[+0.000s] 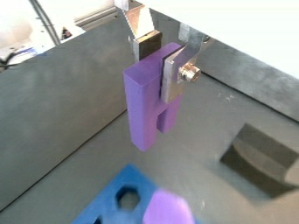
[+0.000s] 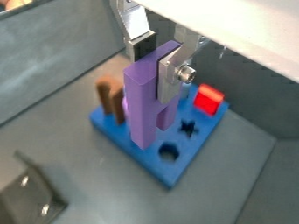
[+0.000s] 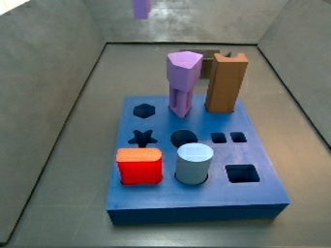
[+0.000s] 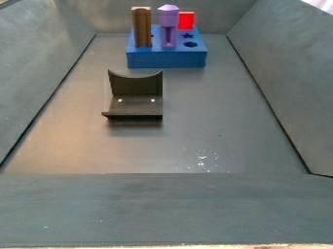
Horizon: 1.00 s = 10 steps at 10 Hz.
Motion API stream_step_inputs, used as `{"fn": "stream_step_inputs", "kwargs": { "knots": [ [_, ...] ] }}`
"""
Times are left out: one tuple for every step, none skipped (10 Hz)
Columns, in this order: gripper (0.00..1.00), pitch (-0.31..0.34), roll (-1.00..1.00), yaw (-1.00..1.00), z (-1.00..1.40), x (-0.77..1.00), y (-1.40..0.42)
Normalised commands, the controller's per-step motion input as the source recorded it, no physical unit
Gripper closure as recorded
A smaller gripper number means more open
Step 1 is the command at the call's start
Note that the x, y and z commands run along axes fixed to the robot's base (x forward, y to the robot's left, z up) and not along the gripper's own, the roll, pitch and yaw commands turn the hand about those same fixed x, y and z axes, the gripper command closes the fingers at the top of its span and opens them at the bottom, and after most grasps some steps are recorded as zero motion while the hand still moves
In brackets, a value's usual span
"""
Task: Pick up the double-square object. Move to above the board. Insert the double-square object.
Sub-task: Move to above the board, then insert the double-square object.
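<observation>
In both wrist views my gripper (image 1: 163, 59) (image 2: 160, 59) is shut on the double-square object (image 1: 146, 105) (image 2: 142, 105), a slim lavender-purple post hanging upright between the silver fingers. It hangs in the air above the grey floor, with the blue board (image 2: 176, 166) beneath and just beyond its lower end. A side view shows only the post's lower end (image 3: 141, 8) at the top edge, behind the board (image 3: 195, 203). The board's small paired square holes (image 3: 227, 138) are open. The gripper is out of view in both side views.
On the board stand a thick purple column (image 3: 184, 85), a brown block (image 3: 226, 82), a red cube (image 3: 138, 166) and a pale cylinder (image 3: 195, 163). The dark fixture (image 4: 134, 95) stands mid-floor, before the board (image 4: 166, 53). Grey walls enclose the floor.
</observation>
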Motion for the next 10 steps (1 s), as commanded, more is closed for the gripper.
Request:
{"fn": "stream_step_inputs", "kwargs": {
  "knots": [
    [1.0,0.138,0.03,0.01,0.34,0.54,-0.87],
    [1.0,0.145,0.06,0.01,0.23,0.39,-0.57],
    [1.0,0.114,0.06,0.01,0.11,0.23,-0.27],
    [1.0,-0.017,0.0,-0.92,-0.26,0.11,-0.06],
    [1.0,-0.017,0.0,-0.94,-0.27,0.09,-0.05],
    [1.0,-0.031,0.0,-0.93,-0.25,0.11,-0.05],
    [1.0,-0.031,0.0,-0.89,-0.22,0.16,-0.06],
    [1.0,-0.023,0.0,-0.69,-0.17,0.39,-0.08],
    [1.0,0.0,-0.02,-0.51,-0.13,0.57,-0.15],
    [1.0,0.0,-0.07,-0.39,-0.13,0.65,-0.27]
  ]
}}
